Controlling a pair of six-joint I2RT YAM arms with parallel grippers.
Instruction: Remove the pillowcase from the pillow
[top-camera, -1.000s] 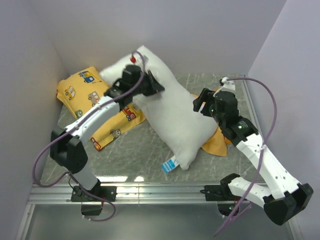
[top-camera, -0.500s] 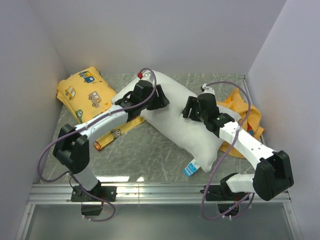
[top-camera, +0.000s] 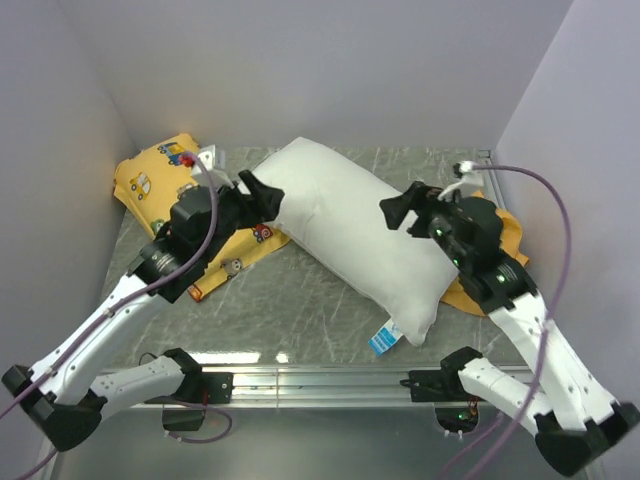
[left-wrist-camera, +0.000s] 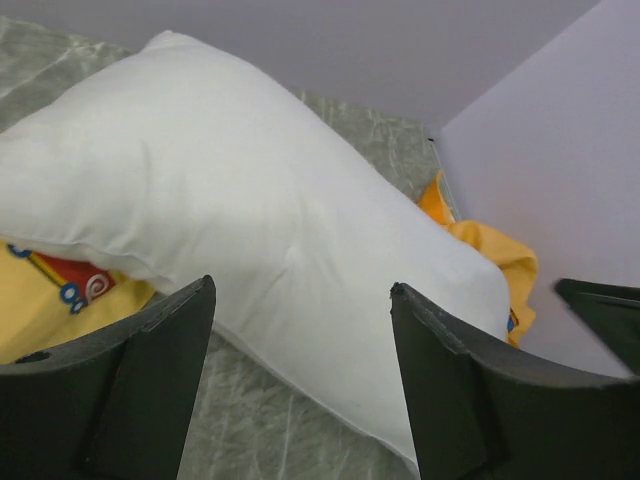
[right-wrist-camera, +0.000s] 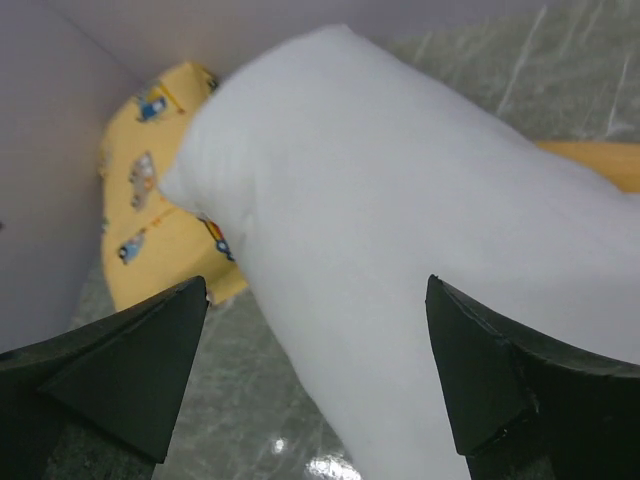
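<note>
The plain white pillow (top-camera: 340, 230) lies bare and slanted across the table, its blue-and-white tag (top-camera: 383, 340) at the near end. The orange pillowcase (top-camera: 510, 238) is off it, crumpled at the right wall and partly hidden under my right arm. It shows past the pillow in the left wrist view as the pillowcase (left-wrist-camera: 492, 256). My left gripper (top-camera: 258, 195) stands open just off the pillow's left end, holding nothing. My right gripper (top-camera: 403, 206) is open above the pillow's right side, also holding nothing. The pillow (right-wrist-camera: 400, 230) fills the right wrist view.
A smaller yellow pillow with little cars (top-camera: 165, 180) lies in the far left corner, its edge tucked under the white pillow. Walls close in the table at the left, back and right. A metal rail (top-camera: 320, 378) runs along the near edge.
My left gripper opened, let go of the pillow and drew back left. The pillow settled flat. My right gripper opened wider and rose a little, with the pillowcase left by the right wall.
</note>
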